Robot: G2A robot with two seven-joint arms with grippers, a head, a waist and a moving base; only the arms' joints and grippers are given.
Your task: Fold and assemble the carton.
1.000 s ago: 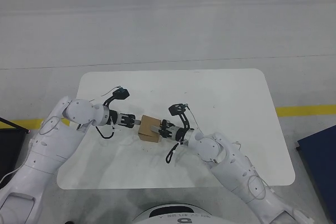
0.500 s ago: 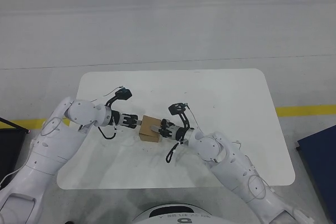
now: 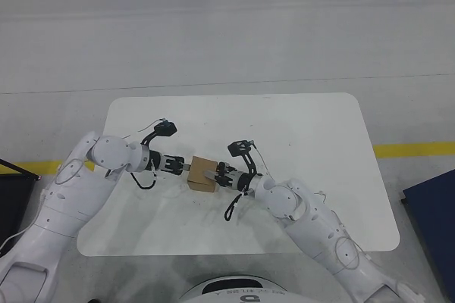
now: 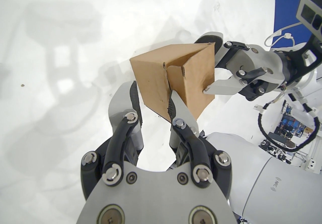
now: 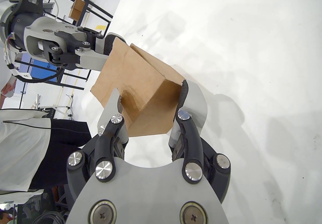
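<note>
A small brown carton [image 3: 202,174], partly folded with a flap seam showing, is held between both grippers just above the middle of the white table [image 3: 311,144]. In the left wrist view, my left gripper [image 4: 154,100] is part open at the carton's [image 4: 153,76] flap seam, one finger at the seam and the other beside the box. In the right wrist view, my right gripper [image 5: 150,98] clamps the opposite end of the carton [image 5: 143,79], and one fingertip dents the cardboard. From above, the left gripper [image 3: 183,164] and the right gripper [image 3: 214,176] face each other across the box.
The table's rounded edge [image 3: 110,121] lies behind the left arm. A black frame [image 3: 0,170] stands off the table at the left, and a blue mat [image 3: 444,204] lies on the floor at the right. Bare tabletop extends to the far right [image 3: 326,121].
The left arm's wrist has shifted slightly. The carton and the right arm have stayed where they were.
</note>
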